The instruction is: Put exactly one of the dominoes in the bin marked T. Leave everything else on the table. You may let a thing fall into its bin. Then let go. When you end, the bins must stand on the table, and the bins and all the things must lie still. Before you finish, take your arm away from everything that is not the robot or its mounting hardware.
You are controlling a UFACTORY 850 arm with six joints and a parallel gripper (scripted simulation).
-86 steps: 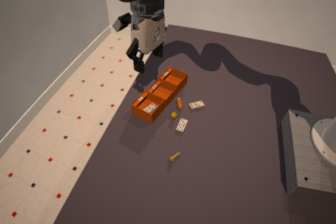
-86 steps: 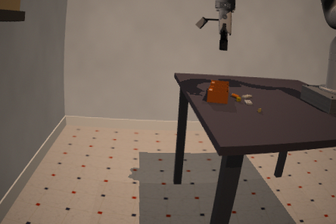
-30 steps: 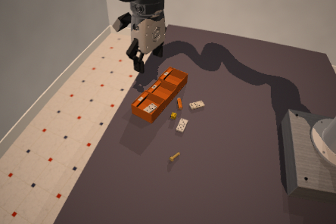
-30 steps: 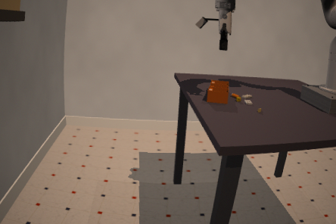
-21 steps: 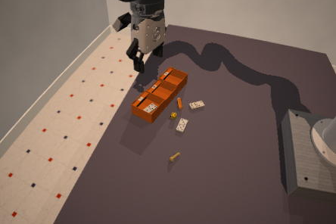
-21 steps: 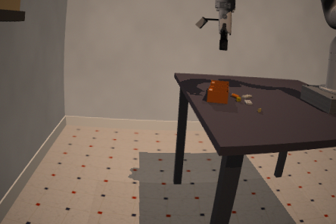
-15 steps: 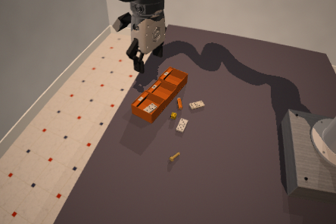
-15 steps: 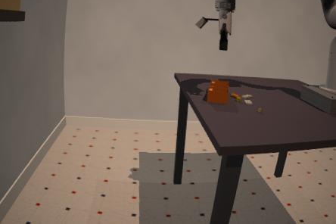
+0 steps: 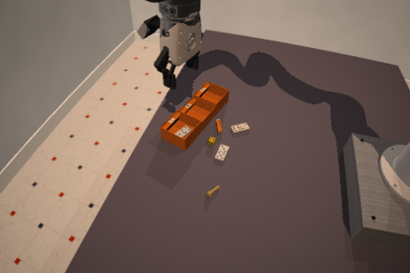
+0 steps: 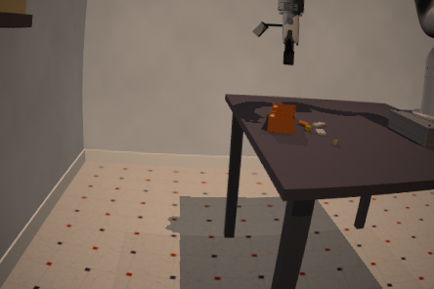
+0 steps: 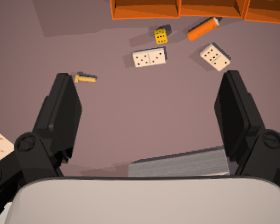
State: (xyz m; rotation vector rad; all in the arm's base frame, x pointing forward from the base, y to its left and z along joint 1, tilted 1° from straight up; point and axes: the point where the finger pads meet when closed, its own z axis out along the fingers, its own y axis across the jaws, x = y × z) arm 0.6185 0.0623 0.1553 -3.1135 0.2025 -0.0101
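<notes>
An orange row of three bins stands on the dark table. Its labels are too small to read. One white domino lies inside the end bin nearest the top camera. Two more dominoes lie on the table beside the bins: one by the orange cylinder, the other nearer the front. My gripper is open and empty, high above the table near the bins' far end.
An orange cylinder, a yellow die and a yellow bolt lie on the table near the bins. The grey robot base stands at the right. The table's left edge is close behind the bins.
</notes>
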